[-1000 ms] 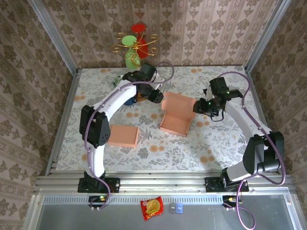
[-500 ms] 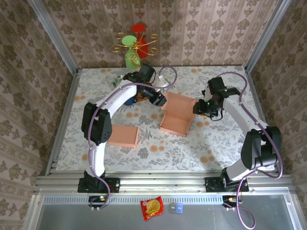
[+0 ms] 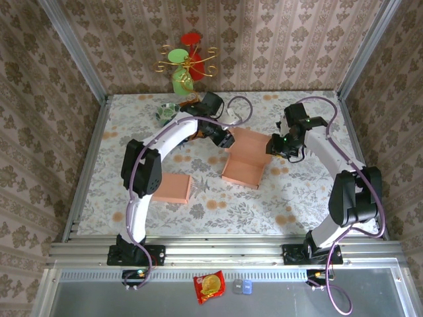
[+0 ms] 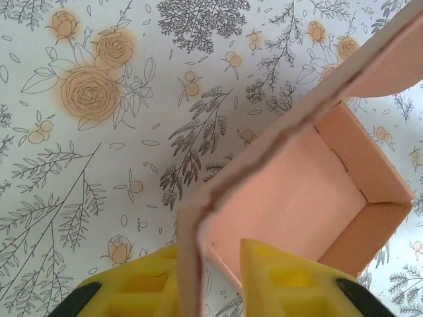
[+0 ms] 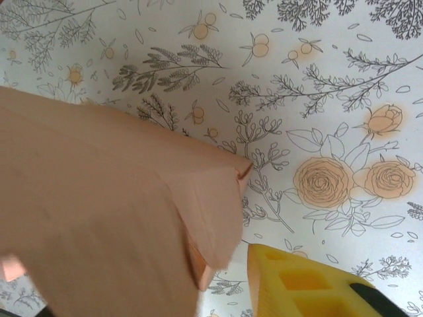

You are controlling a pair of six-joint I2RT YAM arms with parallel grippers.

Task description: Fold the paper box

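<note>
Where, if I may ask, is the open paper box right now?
The open paper box sits mid-table in the top view, between the left gripper and right gripper, right of a closed pink box.

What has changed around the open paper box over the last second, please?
The left tool slid right and now straddles the left edge of the lid of the paper box; the right tool edged in toward the lid's right edge. The box base and the closed box nearby stayed put.

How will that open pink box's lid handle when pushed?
Likely floppy: the lid is one thin sheet, edge wavy. Probably light; the box may slide on the tablecloth instead of folding. Scored creases should hinge easily.
</note>
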